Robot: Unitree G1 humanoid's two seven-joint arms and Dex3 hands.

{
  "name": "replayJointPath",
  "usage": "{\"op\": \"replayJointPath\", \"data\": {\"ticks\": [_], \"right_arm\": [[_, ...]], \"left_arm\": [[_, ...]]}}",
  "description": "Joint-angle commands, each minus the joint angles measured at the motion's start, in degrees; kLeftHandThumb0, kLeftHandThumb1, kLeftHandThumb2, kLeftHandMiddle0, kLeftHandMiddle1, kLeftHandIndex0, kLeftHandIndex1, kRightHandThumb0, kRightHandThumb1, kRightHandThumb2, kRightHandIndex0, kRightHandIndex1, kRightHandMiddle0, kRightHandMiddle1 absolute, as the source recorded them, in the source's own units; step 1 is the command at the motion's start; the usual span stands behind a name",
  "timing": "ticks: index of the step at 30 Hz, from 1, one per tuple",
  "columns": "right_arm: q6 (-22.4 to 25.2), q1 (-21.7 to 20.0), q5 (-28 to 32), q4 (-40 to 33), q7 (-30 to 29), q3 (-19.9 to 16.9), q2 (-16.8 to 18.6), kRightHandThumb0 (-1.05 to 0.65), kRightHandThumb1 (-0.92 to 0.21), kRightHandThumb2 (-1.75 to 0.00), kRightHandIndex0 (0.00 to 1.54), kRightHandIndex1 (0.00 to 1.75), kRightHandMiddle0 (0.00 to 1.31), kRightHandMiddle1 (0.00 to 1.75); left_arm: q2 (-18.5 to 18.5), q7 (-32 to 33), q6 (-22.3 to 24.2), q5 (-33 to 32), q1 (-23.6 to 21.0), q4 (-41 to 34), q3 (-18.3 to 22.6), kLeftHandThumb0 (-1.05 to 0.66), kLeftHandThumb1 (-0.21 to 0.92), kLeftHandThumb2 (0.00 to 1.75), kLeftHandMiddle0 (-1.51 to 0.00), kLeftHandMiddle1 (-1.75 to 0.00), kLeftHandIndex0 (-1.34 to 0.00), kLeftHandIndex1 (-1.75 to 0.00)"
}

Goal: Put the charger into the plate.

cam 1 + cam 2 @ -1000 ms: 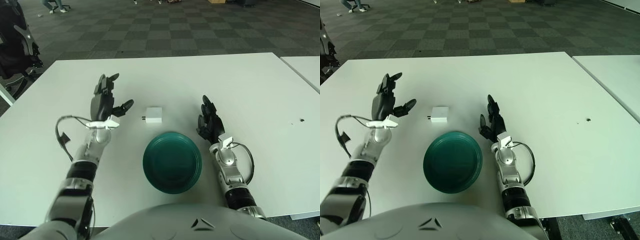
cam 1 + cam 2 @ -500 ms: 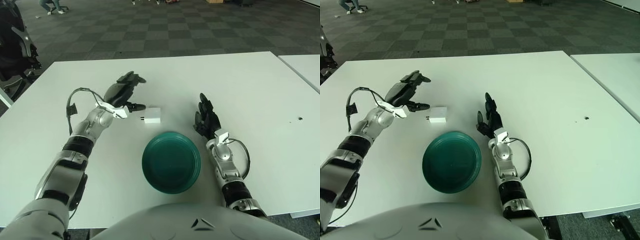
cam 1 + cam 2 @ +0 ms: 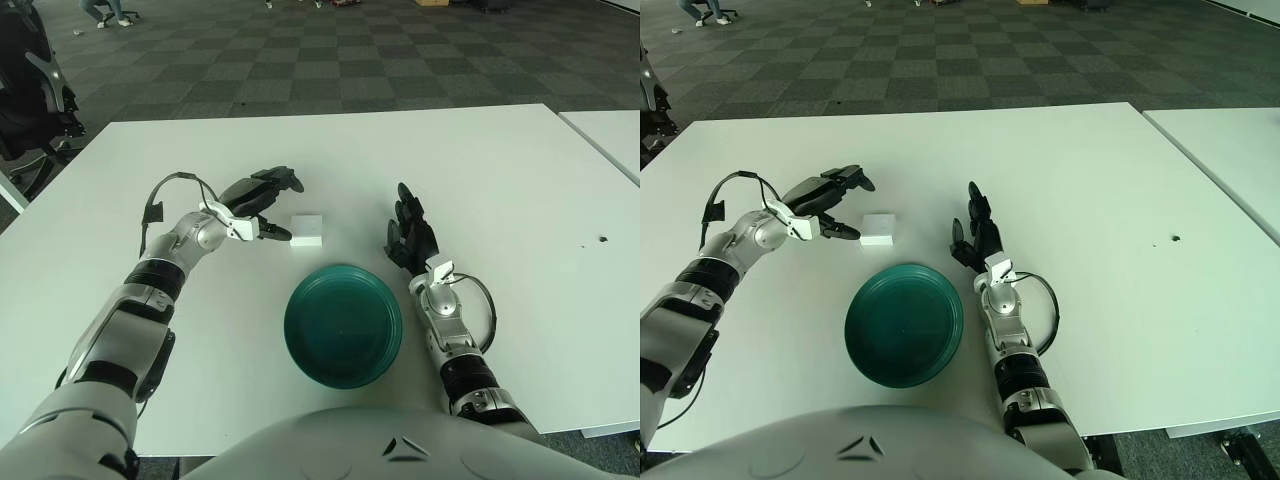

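A small white charger [image 3: 307,228] lies on the white table just behind a dark green plate [image 3: 343,323]. My left hand [image 3: 262,203] is low over the table right beside the charger's left side, fingers spread open, thumb tip close to the charger and not closed on it. My right hand [image 3: 411,233] hovers low over the table to the right of the plate, fingers relaxed and holding nothing.
The white table [image 3: 500,170] stretches wide to the right and back. A second white table [image 3: 610,135] stands at the far right. A small dark mark [image 3: 602,240] is on the table's right side. A black chair [image 3: 35,90] stands at the far left.
My left hand has swung down from a raised upright pose and moved right to the charger's left side. The charger, plate and right hand have stayed in place.
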Motion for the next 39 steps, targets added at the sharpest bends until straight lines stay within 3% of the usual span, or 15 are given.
{"op": "replayJointPath", "data": {"ticks": [1, 14, 28, 34, 39], "right_arm": [[6.44, 7.85, -0.23, 13.48, -0.47, -0.08, 0.81, -0.83, -0.92, -0.81, 0.00, 0.00, 0.00, 0.11], [5.54, 6.81, -0.97, 16.06, -0.73, 0.35, 0.82, -0.87, -0.92, -0.82, 0.00, 0.00, 0.00, 0.10], [4.48, 5.77, -1.30, 18.14, -0.91, 0.31, 0.62, -0.90, -0.92, -0.80, 0.00, 0.00, 0.00, 0.03], [4.63, 5.21, -0.67, 19.13, -1.03, -0.28, 0.80, -0.90, -0.92, -0.79, 0.00, 0.00, 0.00, 0.02], [4.61, 4.94, -0.61, 19.72, -0.98, -0.34, 0.65, -0.91, -0.92, -0.80, 0.00, 0.00, 0.00, 0.01]], "left_arm": [[1.64, -6.32, -2.98, -3.53, -3.87, 0.93, -0.69, -1.05, 0.92, 0.35, -0.21, 0.00, -0.02, -1.37], [0.38, -22.12, -5.66, -11.17, -6.43, 3.40, -1.10, -1.01, 0.92, 0.30, -0.15, 0.00, 0.00, -1.21], [-3.27, -22.04, -4.27, -8.17, -8.64, 9.48, -3.84, -1.00, 0.92, 0.26, -0.12, 0.00, 0.00, -1.00], [-4.40, -22.01, -1.15, -7.55, -9.43, 10.97, -4.48, -1.02, 0.92, 0.24, -0.07, 0.00, 0.00, -0.90], [-6.06, -16.80, 2.85, -4.60, -10.00, 12.62, -6.12, -1.04, 0.92, 0.24, -0.02, 0.00, 0.00, -0.86]]}}
